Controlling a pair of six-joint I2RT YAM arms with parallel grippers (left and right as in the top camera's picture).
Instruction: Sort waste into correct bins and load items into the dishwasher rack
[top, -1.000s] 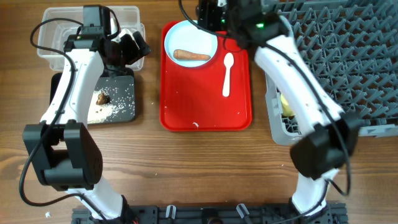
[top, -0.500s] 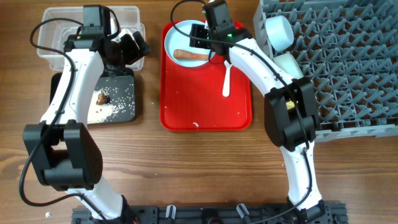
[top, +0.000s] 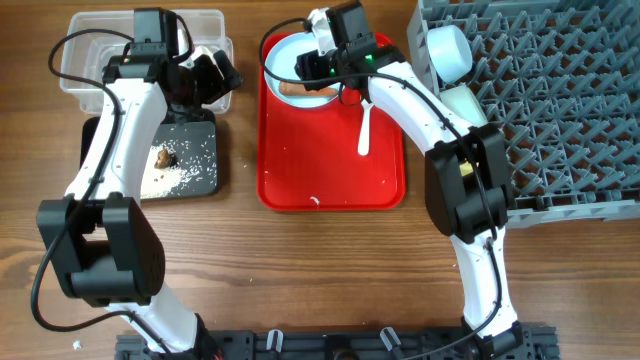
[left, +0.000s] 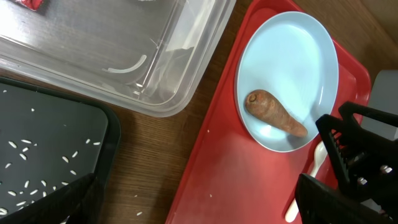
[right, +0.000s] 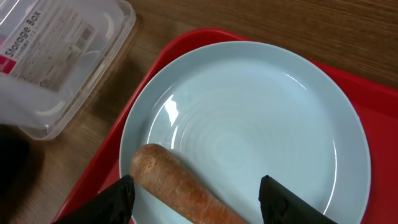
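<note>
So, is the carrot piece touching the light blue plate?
Touching. The left wrist view shows the carrot piece lying directly on the light blue plate.

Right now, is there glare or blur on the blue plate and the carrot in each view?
Right wrist view: pale glare streaks on the light blue plate, carrot piece sharp but cut by the bottom edge. Left wrist view: both evenly lit; pale reflections on the plate and the clear tub. Overhead view: sharp, but the right arm covers part of the plate.
</note>
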